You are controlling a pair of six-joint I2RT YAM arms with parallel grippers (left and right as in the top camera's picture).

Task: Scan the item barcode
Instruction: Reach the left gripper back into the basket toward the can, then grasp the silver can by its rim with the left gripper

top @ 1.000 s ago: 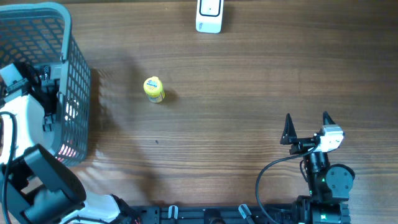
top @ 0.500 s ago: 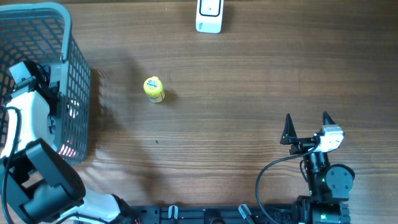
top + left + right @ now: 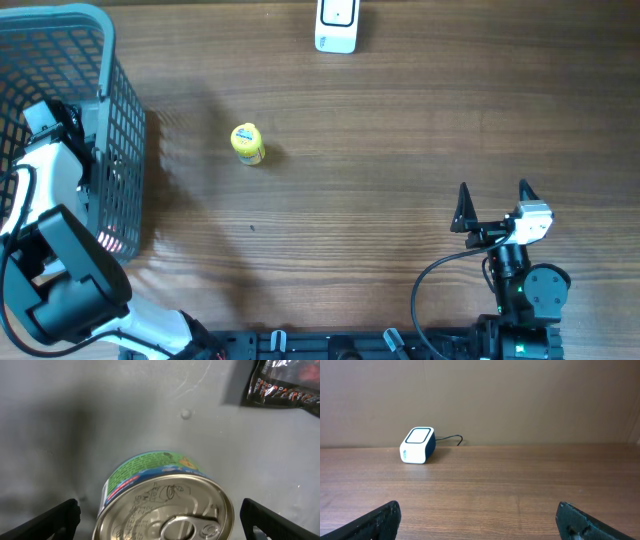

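Observation:
In the left wrist view a tin can (image 3: 165,505) with a green label and a pull-tab lid lies on the grey basket floor. My left gripper (image 3: 162,521) is open, one fingertip on each side of the can with a gap on both sides. Overhead, the left arm (image 3: 50,160) reaches down into the grey basket (image 3: 110,120), and its jaws are hidden there. The white barcode scanner (image 3: 336,25) stands at the table's far edge and also shows as a scanner (image 3: 417,445) in the right wrist view. My right gripper (image 3: 493,202) is open over bare wood at the front right, holding nothing.
A small yellow bottle (image 3: 247,143) lies on the table between the basket and the scanner. A dark printed packet (image 3: 285,382) lies on the basket floor beyond the can. The basket's mesh walls surround the left arm.
The left wrist has moved a little lower inside the basket. The right arm and the things on the table have not moved.

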